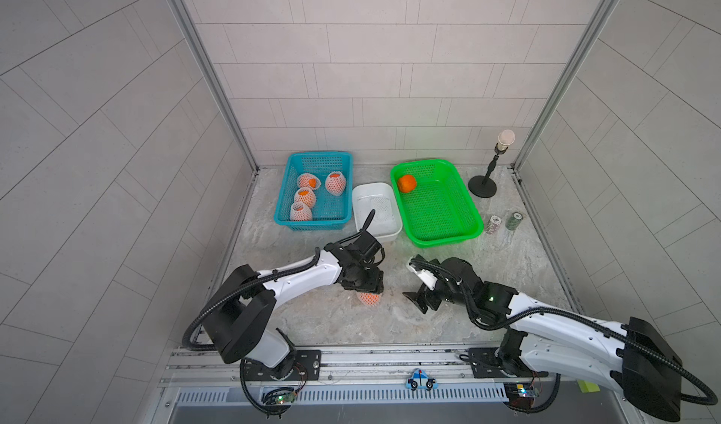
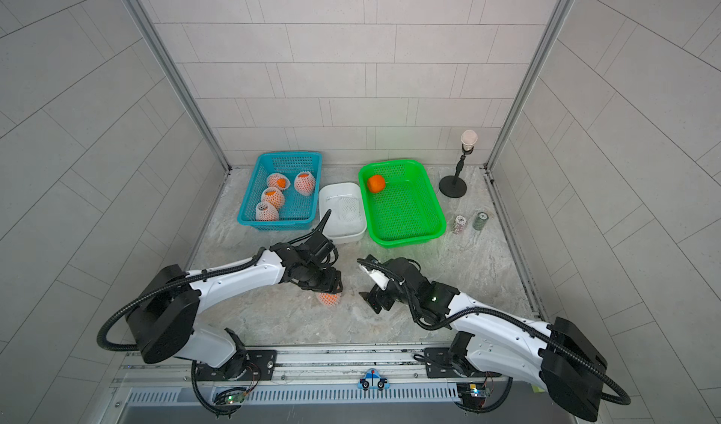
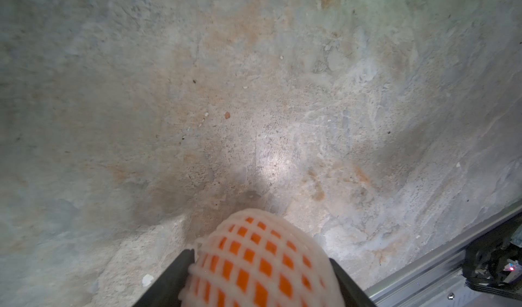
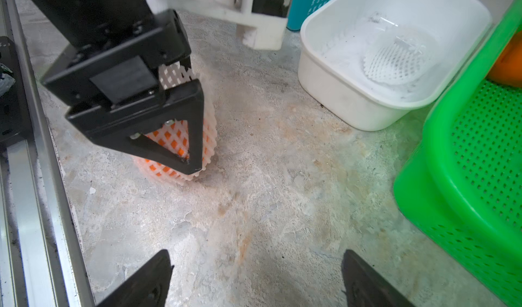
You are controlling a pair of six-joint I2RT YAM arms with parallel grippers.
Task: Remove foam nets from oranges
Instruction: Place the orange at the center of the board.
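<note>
At table centre-front, L gripper point(image 3: 260, 259) pinching a round orange fruit point(image 4: 169, 143) sleeved in white foam mesh net point(image 4: 209, 133) (resting on the mottled stone-look tabletop point(image 4: 282, 206)), R gripper point(image 4: 257, 253) spread wide nearby, two striped chip stacks point(image 1: 493, 224) at right w/ markings too small to read.

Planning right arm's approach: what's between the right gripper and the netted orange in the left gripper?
Only bare table between right gripper and netted orange, per the right wrist view; the left gripper's finger covers part of its near face.
</note>
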